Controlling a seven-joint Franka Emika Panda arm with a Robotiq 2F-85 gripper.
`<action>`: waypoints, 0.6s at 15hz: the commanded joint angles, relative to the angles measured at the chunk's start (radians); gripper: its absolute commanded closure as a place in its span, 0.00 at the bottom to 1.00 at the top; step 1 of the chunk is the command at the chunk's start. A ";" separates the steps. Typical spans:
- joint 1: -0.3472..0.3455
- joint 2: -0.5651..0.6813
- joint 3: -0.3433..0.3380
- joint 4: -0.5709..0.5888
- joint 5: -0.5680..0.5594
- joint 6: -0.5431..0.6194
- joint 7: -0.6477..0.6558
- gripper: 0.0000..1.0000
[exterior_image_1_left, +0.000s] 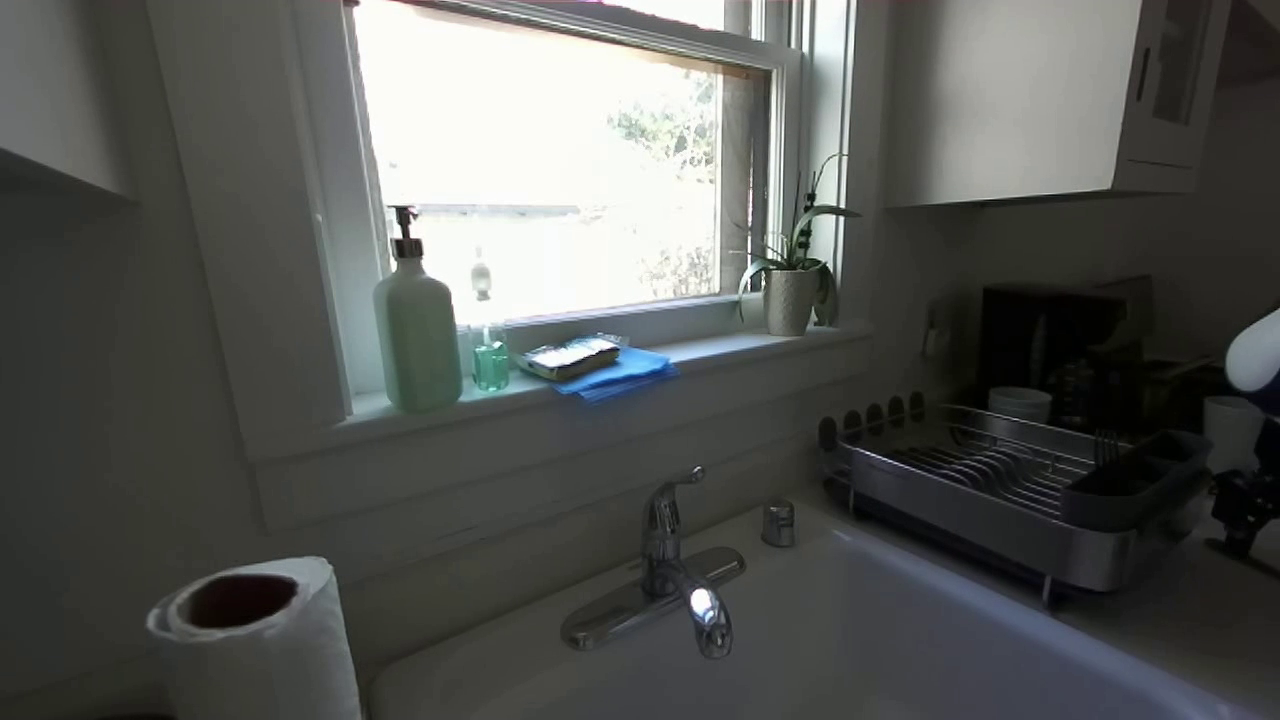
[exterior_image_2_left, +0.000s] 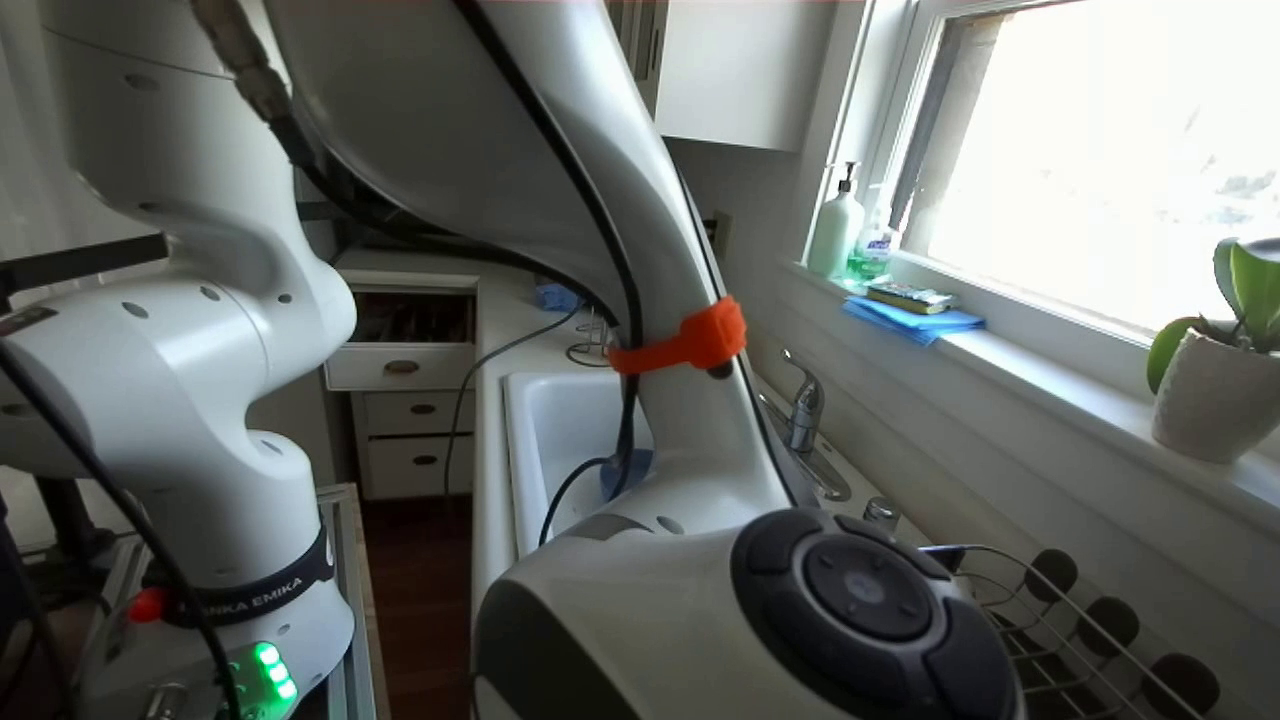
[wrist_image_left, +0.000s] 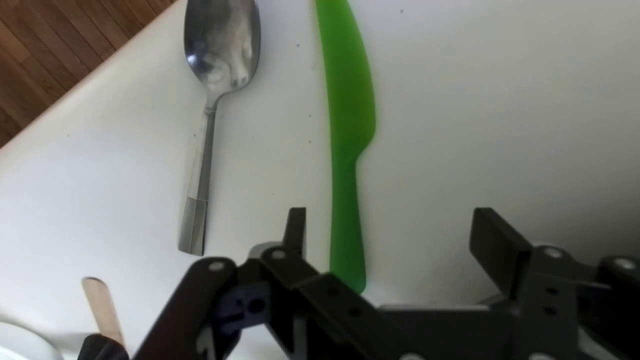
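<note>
Green knife (wrist_image_left: 348, 140) shows between the gripper's (wrist_image_left: 390, 225) spread, empty fingers, nearer the nine-o'clock one.
Wrist view: long axis roughly twelve to six, handle toward six.

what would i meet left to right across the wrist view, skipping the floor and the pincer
White round-edged object, cut off at the corner → light wooden stick → metal spoon → green knife.
</note>
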 joint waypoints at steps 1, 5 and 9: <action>-0.002 0.041 -0.005 0.018 -0.024 -0.025 0.012 0.00; -0.026 0.057 0.010 0.015 0.001 -0.011 -0.010 0.02; -0.038 0.078 0.014 0.026 0.000 -0.007 -0.009 0.38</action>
